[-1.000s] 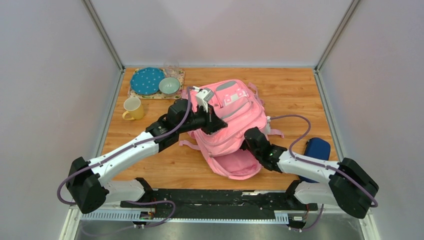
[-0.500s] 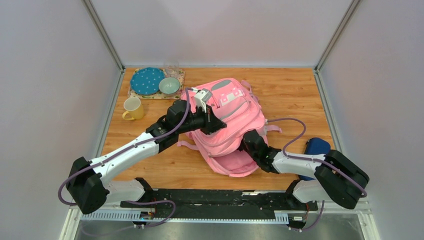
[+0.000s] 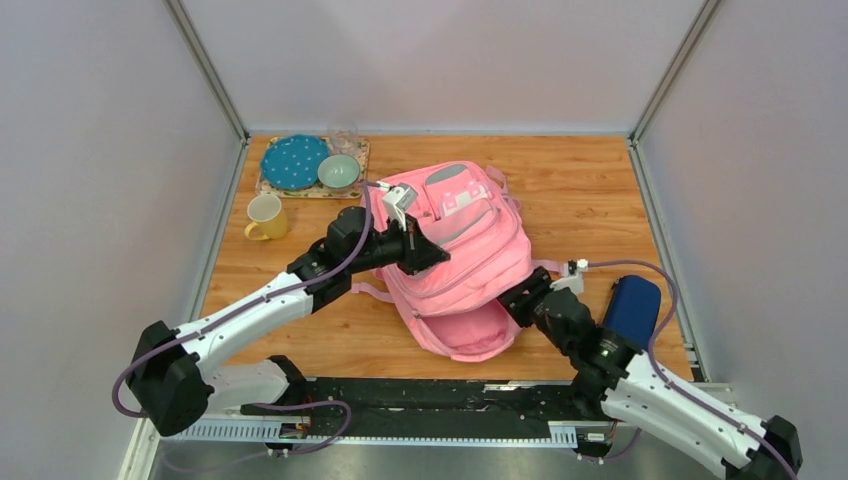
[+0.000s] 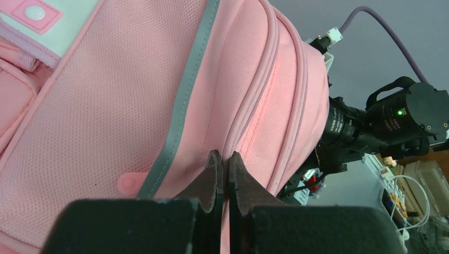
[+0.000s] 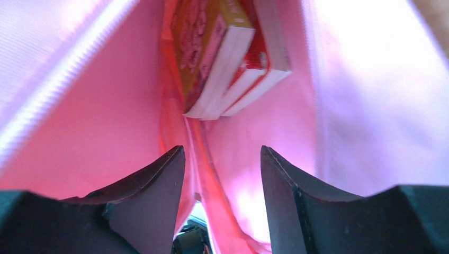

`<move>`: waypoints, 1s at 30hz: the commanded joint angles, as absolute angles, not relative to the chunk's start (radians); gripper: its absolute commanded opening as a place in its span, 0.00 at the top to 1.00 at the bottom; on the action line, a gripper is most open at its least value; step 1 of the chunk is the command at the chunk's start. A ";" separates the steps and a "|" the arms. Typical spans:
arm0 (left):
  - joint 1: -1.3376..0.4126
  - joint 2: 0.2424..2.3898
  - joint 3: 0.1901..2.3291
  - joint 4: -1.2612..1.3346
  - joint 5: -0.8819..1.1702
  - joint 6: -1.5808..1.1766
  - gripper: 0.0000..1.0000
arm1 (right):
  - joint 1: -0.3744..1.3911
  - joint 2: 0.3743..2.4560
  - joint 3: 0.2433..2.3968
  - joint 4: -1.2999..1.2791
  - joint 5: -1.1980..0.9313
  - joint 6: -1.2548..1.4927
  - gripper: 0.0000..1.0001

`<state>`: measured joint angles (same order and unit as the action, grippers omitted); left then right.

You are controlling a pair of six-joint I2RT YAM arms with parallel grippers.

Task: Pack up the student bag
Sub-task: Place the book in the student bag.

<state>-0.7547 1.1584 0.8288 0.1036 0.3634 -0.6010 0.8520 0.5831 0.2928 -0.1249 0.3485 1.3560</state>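
The student bag point(image 3: 470, 235) is a pink backpack lying mid-table, its opened mouth toward the near edge. My left gripper point(image 3: 432, 258) is shut, pinching the bag's fabric by a zip seam next to a grey strip; in the left wrist view the gripper point(image 4: 222, 156) closes on the pink cloth point(image 4: 106, 106). My right gripper point(image 3: 515, 300) is at the bag's mouth. In the right wrist view it point(image 5: 222, 153) is open and empty inside the pink lining point(image 5: 79, 106). Two or three books point(image 5: 227, 53) lie deeper inside.
A small dark blue case point(image 3: 632, 308) lies at the right, beside my right arm. A yellow mug point(image 3: 265, 216) stands at the left. Behind it a tray holds a blue dotted plate point(image 3: 295, 161), a bowl point(image 3: 339, 171) and a clear glass point(image 3: 343, 135).
My right arm has swung back toward the near right, its gripper drawing back toward the bag's mouth. The bag has stayed about where it was with my left gripper still pinching it.
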 commanded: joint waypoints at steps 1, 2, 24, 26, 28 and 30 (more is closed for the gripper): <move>-0.742 1.118 0.839 0.235 0.402 -0.635 1.00 | 0.853 0.355 0.287 -0.467 0.410 1.336 0.42; -0.741 1.120 0.831 0.232 0.414 -0.637 1.00 | 0.853 0.312 0.290 -0.556 0.413 1.327 0.42; -0.744 1.054 0.801 -0.070 0.597 -0.531 0.25 | 0.854 0.109 0.466 -1.006 0.476 1.233 0.34; -0.744 0.997 0.795 -0.118 0.533 -0.506 0.25 | 0.854 0.092 0.475 -1.014 0.482 1.229 0.34; -0.744 0.933 0.782 -0.202 0.378 -0.476 0.24 | 0.854 0.087 0.488 -1.014 0.476 1.221 0.34; -0.744 0.887 0.741 -0.274 0.191 -0.477 0.23 | 0.854 0.094 0.497 -1.011 0.466 1.212 0.34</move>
<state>-0.7425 0.9848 0.7650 -0.1177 0.4873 -0.5354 0.8520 0.1005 0.4419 -1.0088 0.4545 1.2446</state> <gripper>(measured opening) 0.760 0.660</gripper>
